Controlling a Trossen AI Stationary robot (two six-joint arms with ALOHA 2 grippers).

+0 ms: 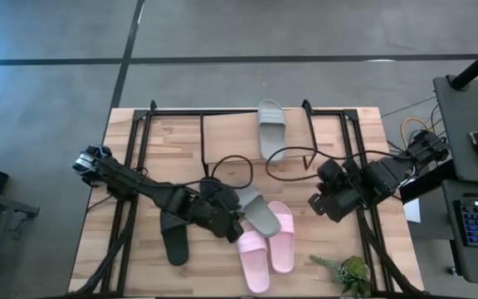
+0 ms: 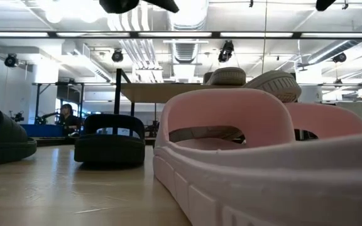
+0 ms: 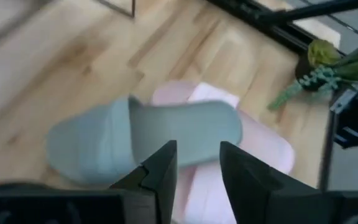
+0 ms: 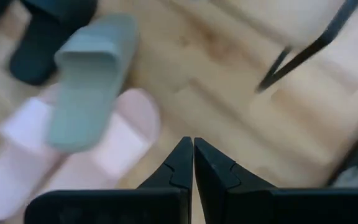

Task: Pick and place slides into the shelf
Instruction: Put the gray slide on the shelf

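Note:
One pale grey-green slide [image 1: 260,213] [image 3: 142,140] [image 4: 89,78] lies tipped on top of the pink pair [image 1: 268,245] [image 2: 231,125] near the table's near edge. My left gripper [image 1: 236,219] [image 3: 197,165] moves well above this slide, open and apart from it. The second grey-green slide [image 1: 272,124] [image 2: 228,75] rests sole-down on the shelf [image 1: 226,137] [image 2: 162,93]. One black slide [image 1: 175,239] [image 2: 109,147] lies on the table. The other black slide [image 1: 214,193] is partly hidden under my left arm. My right gripper [image 1: 322,203] [image 4: 193,155] moves shut above the table's right part.
A large black metal frame [image 1: 139,133] straddles the table, its legs running along both sides. Black cables [image 1: 235,166] loop over the wood between the shelf and the slides. A small green plant [image 1: 348,272] [image 3: 328,62] stands at the near right corner.

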